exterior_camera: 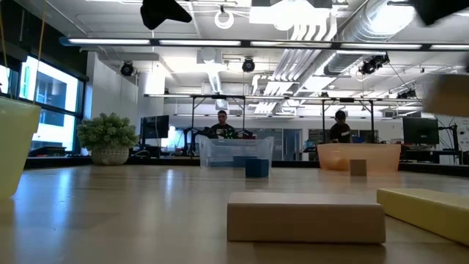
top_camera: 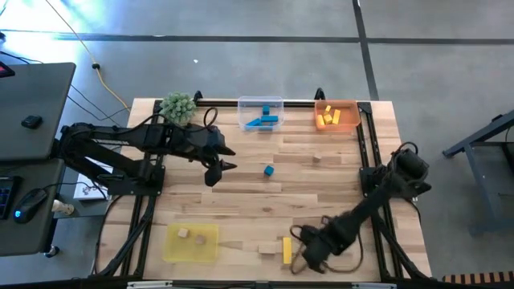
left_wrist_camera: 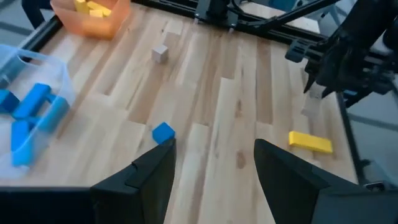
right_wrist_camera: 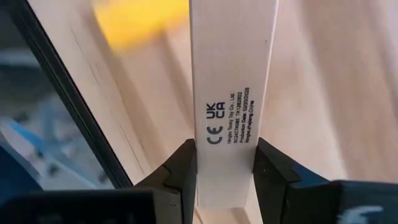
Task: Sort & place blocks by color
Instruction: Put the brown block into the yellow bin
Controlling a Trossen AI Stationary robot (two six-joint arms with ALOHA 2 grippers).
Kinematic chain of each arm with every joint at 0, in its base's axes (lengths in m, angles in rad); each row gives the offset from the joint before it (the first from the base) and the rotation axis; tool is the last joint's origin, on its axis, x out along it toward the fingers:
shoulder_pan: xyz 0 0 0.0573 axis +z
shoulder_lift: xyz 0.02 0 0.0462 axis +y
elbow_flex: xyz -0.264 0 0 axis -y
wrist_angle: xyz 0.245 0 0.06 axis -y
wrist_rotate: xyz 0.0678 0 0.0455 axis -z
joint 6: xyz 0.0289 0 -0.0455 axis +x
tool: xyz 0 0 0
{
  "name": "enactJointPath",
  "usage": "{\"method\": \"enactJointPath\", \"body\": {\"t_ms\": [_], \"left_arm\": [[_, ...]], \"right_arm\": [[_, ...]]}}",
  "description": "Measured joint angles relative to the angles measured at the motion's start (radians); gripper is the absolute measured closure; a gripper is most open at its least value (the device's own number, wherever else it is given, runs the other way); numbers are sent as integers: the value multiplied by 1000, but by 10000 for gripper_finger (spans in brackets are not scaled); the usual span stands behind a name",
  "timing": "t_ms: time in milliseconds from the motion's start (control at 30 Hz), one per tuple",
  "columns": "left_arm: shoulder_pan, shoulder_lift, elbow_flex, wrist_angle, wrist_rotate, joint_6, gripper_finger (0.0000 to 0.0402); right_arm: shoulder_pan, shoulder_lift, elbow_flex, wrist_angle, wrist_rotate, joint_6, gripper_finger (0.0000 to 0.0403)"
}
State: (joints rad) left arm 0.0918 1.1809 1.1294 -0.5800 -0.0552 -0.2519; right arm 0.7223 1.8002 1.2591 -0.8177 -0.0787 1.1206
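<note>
Near left corner: yellow tray [top_camera: 170,250] with two plain wood cubes [top_camera: 184,234] inside, side by side, slightly apart.

Far left edge: green plant ball [top_camera: 177,107] stands by the table's rim.

Left of centre: left gripper [top_camera: 221,167] hangs above bare tabletop, jaws spread wide, nothing between them. Left wrist view shows both fingers [left_wrist_camera: 149,177] apart with only wood planks in the gap.

Far edge, middle: clear tray [top_camera: 241,103] holds several blue blocks [top_camera: 263,120], lying loosely together.

Table centre: one loose blue cube [top_camera: 268,170], just right of the left gripper, touching nothing.

Near edge, middle: plain wood block [top_camera: 267,250] lies flat; a yellow bar [top_camera: 287,250] lies just beside it on the right, lengthwise near to far. Cannot tell from the high view whether the two touch. Low view has the plain block nearest the camera, with the yellow bar's end to its right.

Near edge, right of the yellow bar: right gripper [top_camera: 309,253] sits low over the table. Right wrist view shows its jaws closed part way on a plain wood bar [right_wrist_camera: 233,93], clamped at one end, printed face toward the camera, bar sticking out past the fingertips [right_wrist_camera: 186,165]. Cannot tell whether the bar's free end touches the table.

Right of centre: single plain cube [top_camera: 317,158], on its own.

Far right corner: orange tray [top_camera: 354,109] with yellow blocks [top_camera: 328,119] piled inside.
</note>
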Motion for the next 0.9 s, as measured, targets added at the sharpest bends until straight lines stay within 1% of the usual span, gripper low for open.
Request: {"method": "enactJointPath", "body": {"t_ms": [167, 333, 500, 767, 900], "left_arm": [[33, 0, 0, 0, 49, 92, 197], [60, 0, 0, -1, 56, 177, 197], [73, 0, 0, -17, 56, 297, 197], [74, 0, 0, -98, 74, 514, 197], [74, 0, 0, -102, 74, 594, 197]], "right_arm": [[-113, -47, 0, 57, 49, -37, 307], [-233, -74, 1, 160, 90, -113, 307], [-338, -73, 45, 223, 89, -223, 307], [-494, -73, 174, 218, 71, -412, 307], [-556, -73, 217, 222, 11, -493, 307]]}}
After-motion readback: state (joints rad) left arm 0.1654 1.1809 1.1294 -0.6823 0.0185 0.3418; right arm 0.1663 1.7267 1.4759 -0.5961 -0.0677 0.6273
